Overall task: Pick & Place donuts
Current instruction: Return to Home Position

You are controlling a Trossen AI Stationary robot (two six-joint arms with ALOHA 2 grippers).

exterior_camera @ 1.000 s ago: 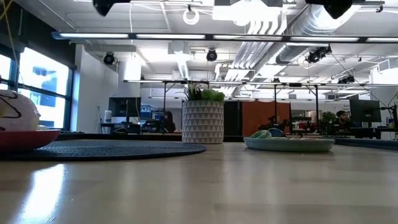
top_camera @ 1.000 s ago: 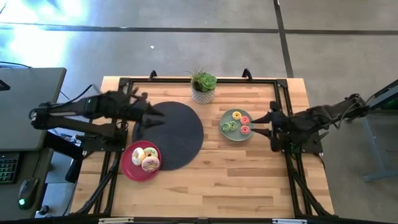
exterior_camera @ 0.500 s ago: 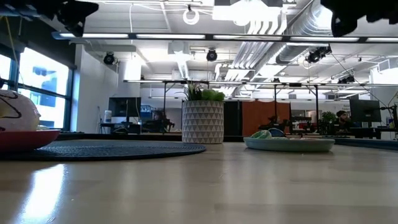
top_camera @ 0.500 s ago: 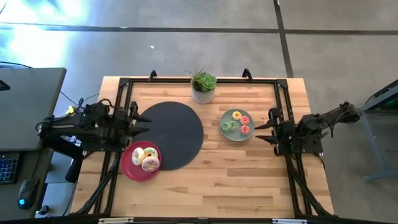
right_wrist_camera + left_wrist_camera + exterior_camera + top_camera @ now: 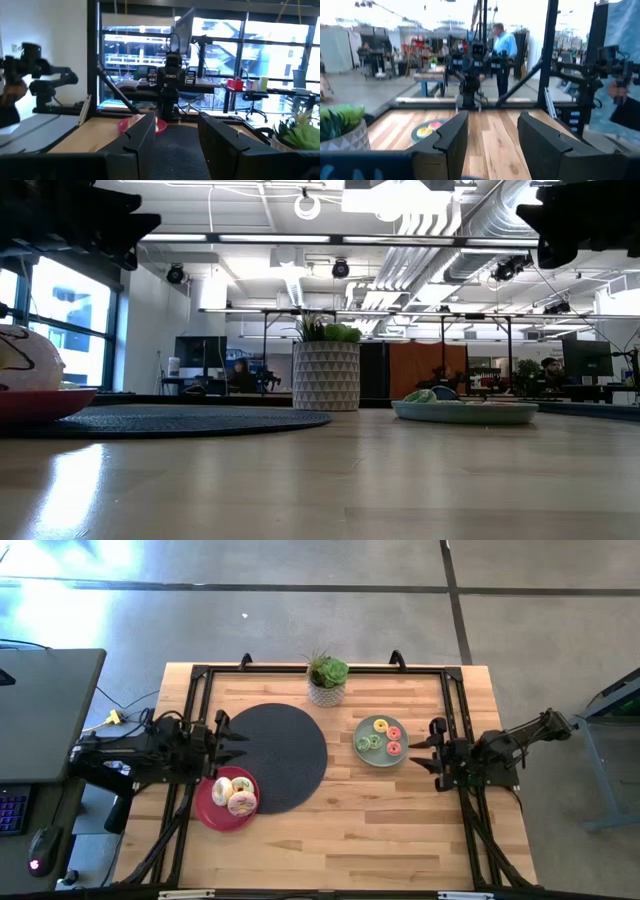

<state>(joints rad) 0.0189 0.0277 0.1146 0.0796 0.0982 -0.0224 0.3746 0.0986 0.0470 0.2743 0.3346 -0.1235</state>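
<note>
Three larger donuts, two cream-iced and one pink-iced (image 5: 242, 804), lie on a pink plate (image 5: 207, 808) near the table's left side. Several mini donuts in yellow (image 5: 381, 725), red and green lie on a grey-green plate (image 5: 361, 730) right of the middle. My left gripper (image 5: 243, 735) hovers open at the left rim of a dark round mat, just beyond the pink plate. My right gripper (image 5: 411, 753) hovers open just right of the grey-green plate. In the low view a cream donut (image 5: 25, 360) shows on the pink plate (image 5: 40, 402).
A dark round mat (image 5: 285, 745) lies between the plates. A potted succulent (image 5: 327, 680) stands at the far edge. A black frame (image 5: 455, 700) runs around the table. Bare wood (image 5: 350, 830) stretches along the near side. In the wrist views a person's hands (image 5: 620, 97) show beyond the table.
My left arm has drawn back from over the mat toward the table's left edge and come down lower. My right gripper has shifted a little toward the near edge and also sunk. The donuts and plates have stayed where they were.
</note>
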